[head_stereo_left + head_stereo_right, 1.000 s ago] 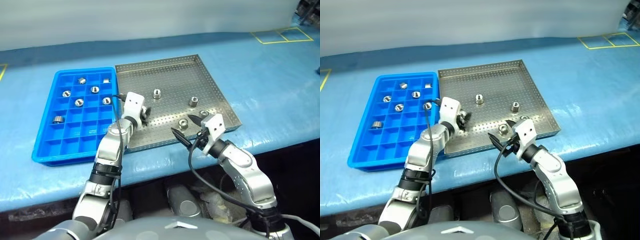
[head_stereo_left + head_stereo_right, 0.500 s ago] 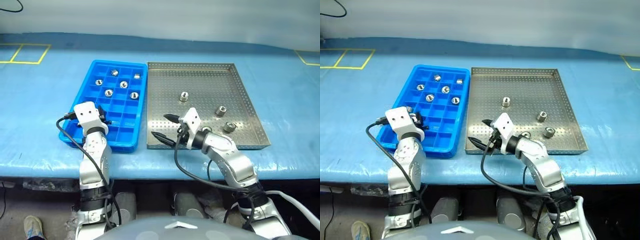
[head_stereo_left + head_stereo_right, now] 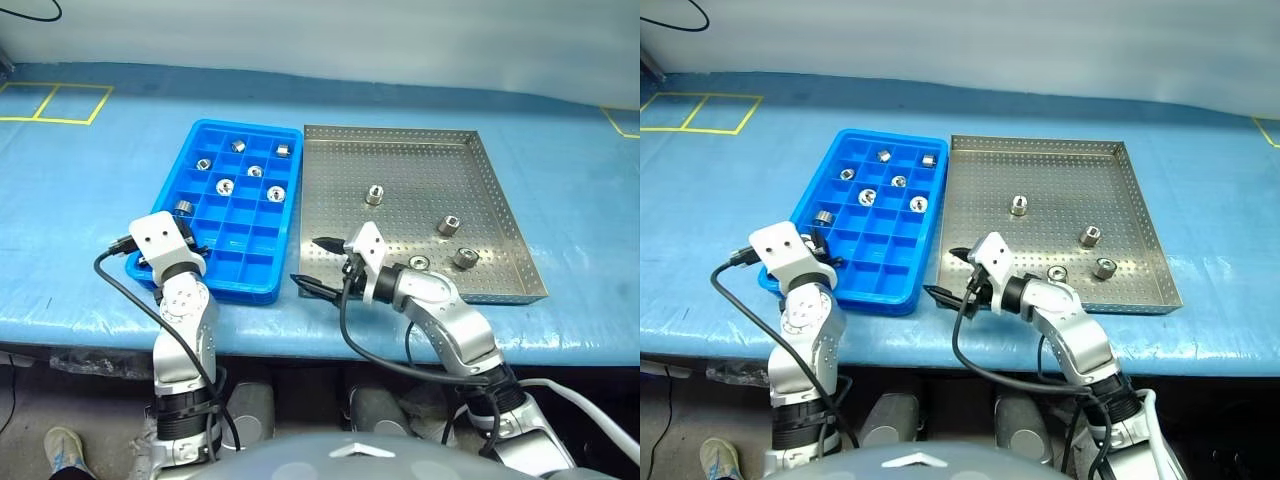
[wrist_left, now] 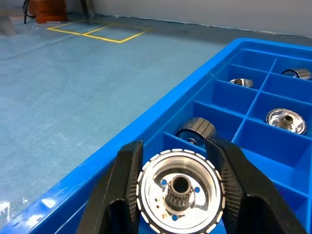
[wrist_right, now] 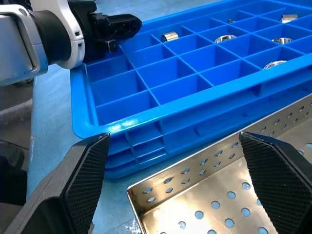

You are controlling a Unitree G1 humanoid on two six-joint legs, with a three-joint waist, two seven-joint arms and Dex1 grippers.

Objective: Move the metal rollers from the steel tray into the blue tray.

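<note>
Rollers: four metal rollers lay in the steel tray — one mid-floor, one toward the right side, one near the right front, one by the front rim, partly behind the right arm.
Rollers placed: seven sat in separate cells of the blue tray, six in its far rows, e.g., and one nearer on the left column.
Held roller: an eighth roller sat between the left gripper's black fingers, flat holed face toward the wrist camera, over the near-left cells of the blue tray.
Left gripper: closed partway onto that roller, pinching its ribbed rim from both sides; hung at the tray's near-left corner.
Right gripper: jaws spread wide, nothing held; hovered over the front-left corner of the steel tray, pointing toward the blue tray.
Trays: side by side, just about touching, on the blue tablecloth.
Handling guess: rollers looked solid, stiff and heavy for their size; polished faces probably slippery, and one on its side would likely roll.
Grip advice: pinch across the outer rim, as the left fingers did; ribbing should help. Upright rollers looked easiest to take from above.
Step guess: release into an empty near cell seemed next; four pickups left after that.
Risk: roller could bounce or land astride a divider if let go off-centre.
</note>
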